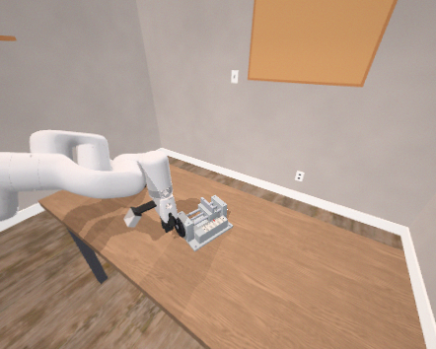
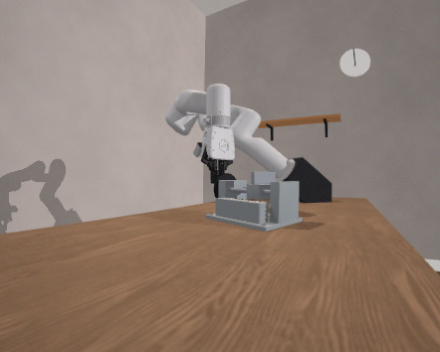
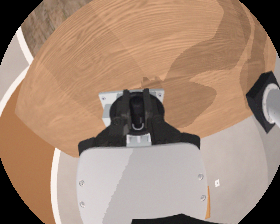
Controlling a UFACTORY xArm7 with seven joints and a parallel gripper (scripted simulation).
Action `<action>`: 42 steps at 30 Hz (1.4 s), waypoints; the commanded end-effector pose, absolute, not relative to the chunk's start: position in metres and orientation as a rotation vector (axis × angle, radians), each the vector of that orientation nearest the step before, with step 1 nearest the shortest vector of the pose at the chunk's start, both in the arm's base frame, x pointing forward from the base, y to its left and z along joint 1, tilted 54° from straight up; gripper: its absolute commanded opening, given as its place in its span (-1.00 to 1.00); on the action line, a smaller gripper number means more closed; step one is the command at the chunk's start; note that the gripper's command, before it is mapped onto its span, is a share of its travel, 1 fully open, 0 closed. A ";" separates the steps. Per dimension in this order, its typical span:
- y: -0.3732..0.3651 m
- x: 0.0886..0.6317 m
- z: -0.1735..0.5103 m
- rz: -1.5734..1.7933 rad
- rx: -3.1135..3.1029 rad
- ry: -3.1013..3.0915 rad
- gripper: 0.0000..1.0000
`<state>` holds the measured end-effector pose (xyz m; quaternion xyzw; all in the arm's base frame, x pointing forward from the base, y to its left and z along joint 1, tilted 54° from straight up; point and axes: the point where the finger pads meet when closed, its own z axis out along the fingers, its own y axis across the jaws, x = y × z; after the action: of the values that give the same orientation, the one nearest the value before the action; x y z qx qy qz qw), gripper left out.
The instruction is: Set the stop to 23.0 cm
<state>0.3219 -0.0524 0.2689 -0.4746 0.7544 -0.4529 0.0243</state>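
Grey walls (image 1: 197, 113) (image 2: 284, 60) surround a wooden table (image 1: 281, 276) (image 2: 184, 278) (image 3: 131, 40).

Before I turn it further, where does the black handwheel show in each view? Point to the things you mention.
Top: black handwheel (image 1: 181, 227) (image 2: 227, 178) (image 3: 159, 107), below and left of centre.
Exterior: at centre, partly behind the gray fixture (image 1: 196, 245) (image 2: 236, 213) (image 3: 106, 95).
Wrist: centre, partly hidden by the tool's fingers.
Shared landmark: that fixture, beside the wheel.

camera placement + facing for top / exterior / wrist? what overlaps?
Top: high beside the table, angled down at the handwheel fixture; arm and pincer visible.
Exterior: low at tabletop level, looking along the table; arm, pincer.
Wrist: on the arm's end, looking past the pincer to the tabletop.
Top and exterior share the grey fixture.
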 end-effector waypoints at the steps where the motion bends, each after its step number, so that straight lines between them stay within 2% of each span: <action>1: -0.053 0.326 0.272 -1.401 -1.470 2.334 -0.88; 42: -0.061 0.342 0.280 -1.401 -1.470 2.334 -0.88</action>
<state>0.3417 -0.0612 0.2800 -0.4746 0.7546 -0.4525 0.0238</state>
